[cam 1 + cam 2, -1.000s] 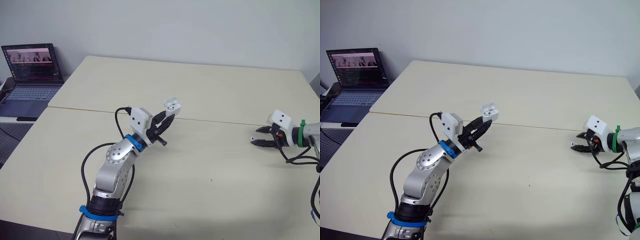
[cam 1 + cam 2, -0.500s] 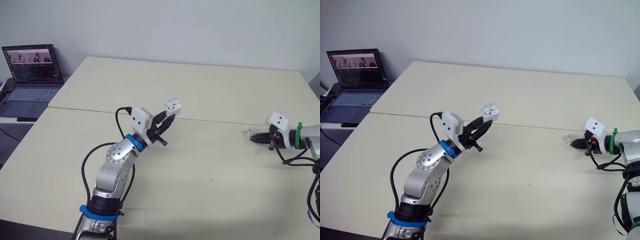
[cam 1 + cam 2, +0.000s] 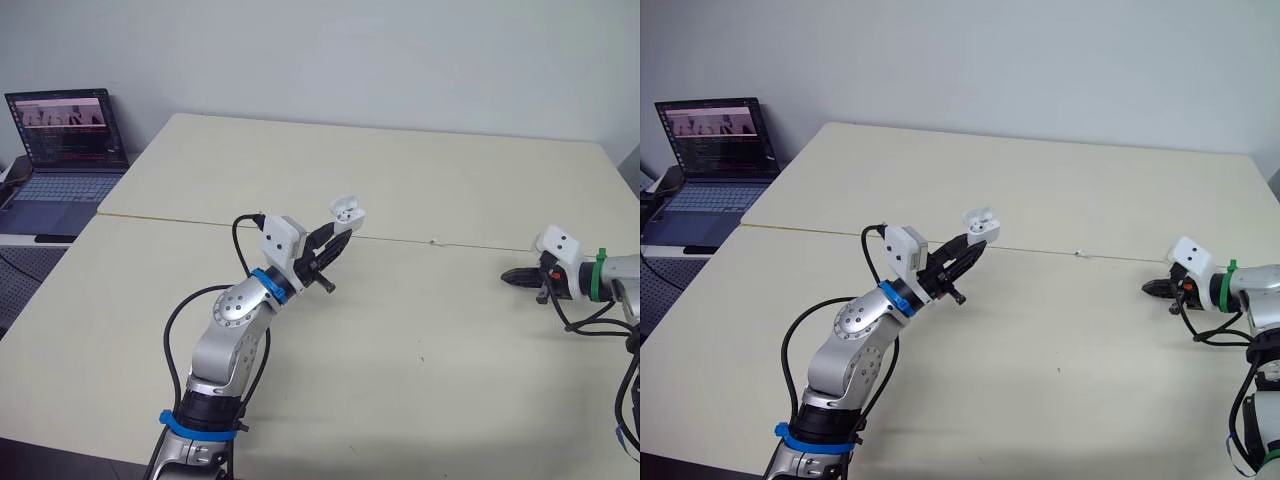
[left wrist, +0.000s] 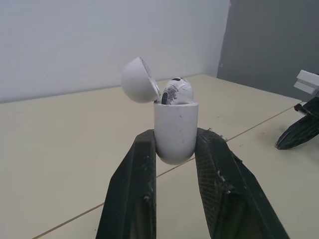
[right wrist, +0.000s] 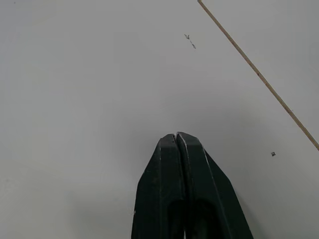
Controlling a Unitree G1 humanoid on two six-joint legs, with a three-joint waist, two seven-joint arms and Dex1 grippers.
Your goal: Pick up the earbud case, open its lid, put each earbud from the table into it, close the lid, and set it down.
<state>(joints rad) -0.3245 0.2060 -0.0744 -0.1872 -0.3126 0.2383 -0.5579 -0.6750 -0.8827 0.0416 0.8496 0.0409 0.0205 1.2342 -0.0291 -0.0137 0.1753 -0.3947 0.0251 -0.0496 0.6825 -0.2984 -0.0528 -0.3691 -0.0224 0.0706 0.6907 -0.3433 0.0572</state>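
Gripping the case by its lower body, the left gripper holds it upright, raised off the table, one black finger clenched on each side. The lid is swung back on its hinge, and one bud sits in the open top with its rounded head poking above the rim (dark smudges mark its side).

A small white loose bud lies on the seam between the two tabletops, at about 4 o'clock from the case and well apart from it; it is too small to tell which way it lies.

At roughly 4 o'clock from that loose bud, the right gripper hangs low over the table, pointing toward 9 o'clock. Its fingers are pressed tip to tip with nothing between them, and bare tabletop lies beyond the tips. Whether the tips touch the table cannot be told.

Off the table's edge, at about 9 o'clock from the case, an open laptop stands with its screen lit.
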